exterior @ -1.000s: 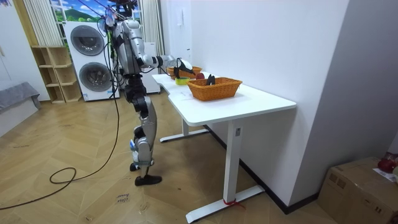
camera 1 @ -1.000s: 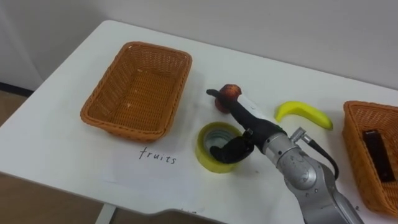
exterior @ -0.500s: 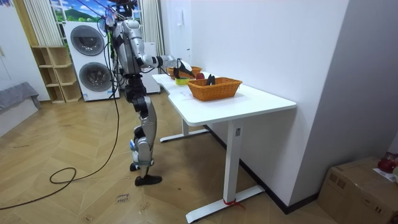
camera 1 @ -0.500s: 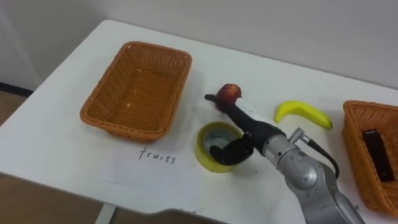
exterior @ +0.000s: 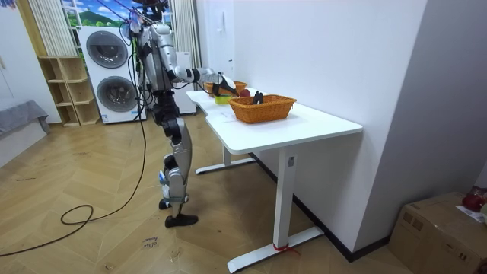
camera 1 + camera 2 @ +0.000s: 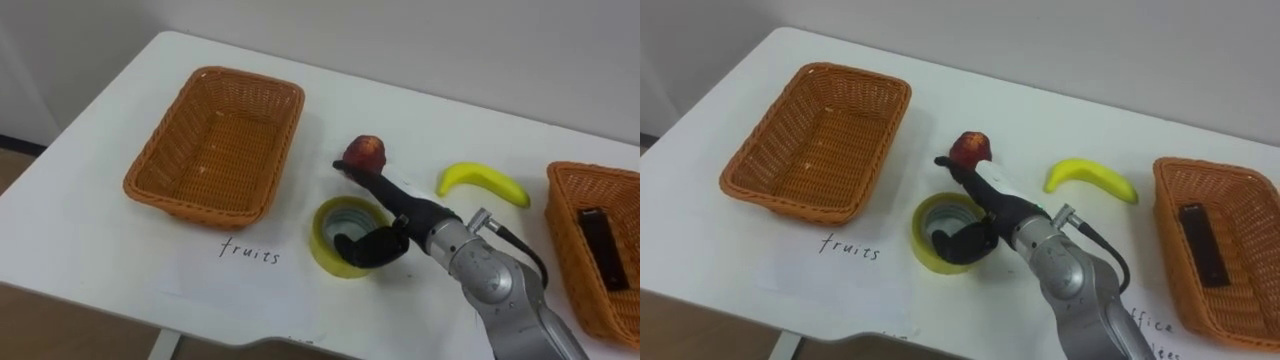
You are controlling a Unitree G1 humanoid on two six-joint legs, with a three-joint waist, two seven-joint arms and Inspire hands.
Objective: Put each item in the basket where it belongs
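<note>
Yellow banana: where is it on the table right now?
In the left eye view the curved yellow banana lies on the white table, right of centre, between the red apple and the right-hand orange wicker basket, touching neither.

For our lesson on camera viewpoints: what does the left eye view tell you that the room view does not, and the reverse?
From the left eye view you learn: the written word fruits, the left basket and its woven floor, the banana, and the right hand open, fingers toward the apple, thumb in the tape roll. From the room view you learn: the robot standing by the table, washers, a shelf, the wood floor. Shared: the white table, the left basket, the right basket, the right arm over the table.
</note>
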